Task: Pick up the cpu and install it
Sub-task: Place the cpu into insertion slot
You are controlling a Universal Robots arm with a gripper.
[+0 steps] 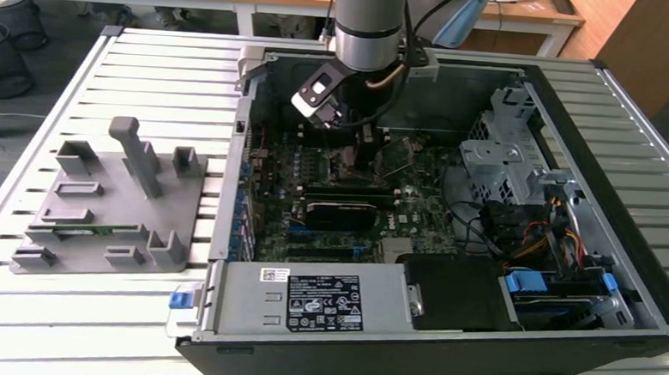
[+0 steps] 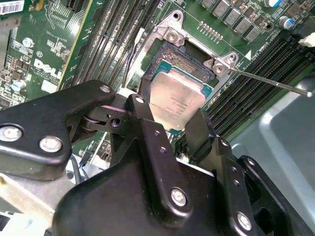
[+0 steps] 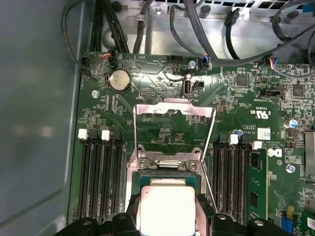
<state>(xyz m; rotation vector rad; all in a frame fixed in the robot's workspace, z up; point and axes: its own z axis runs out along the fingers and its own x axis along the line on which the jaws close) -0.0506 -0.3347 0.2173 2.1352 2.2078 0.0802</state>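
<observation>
The cpu [image 2: 174, 98] is a flat silvery square with a pale rim, and it lies between my two black fingers [image 2: 142, 120]. My gripper [image 2: 170, 115] is shut on the cpu, right over the black square socket [image 2: 170, 54] on the green motherboard. In the first wrist view the cpu [image 3: 165, 209] sits just inside the socket's metal frame [image 3: 167, 164], while the load plate [image 3: 174, 110] stands raised behind it. I cannot tell whether the chip rests in the socket or hovers just above it. In the exterior view the gripper [image 1: 354, 141] reaches down into the open computer case [image 1: 604, 279].
Memory slots [image 2: 123, 34] run along both sides of the socket, and the thin socket lever [image 2: 275, 81] sticks out sideways. Cables [image 3: 206, 29], a drive cage [image 1: 508, 154] and the power supply [image 1: 305, 302] crowd the case. A grey fixture [image 1: 116, 202] stands at the exterior view's left.
</observation>
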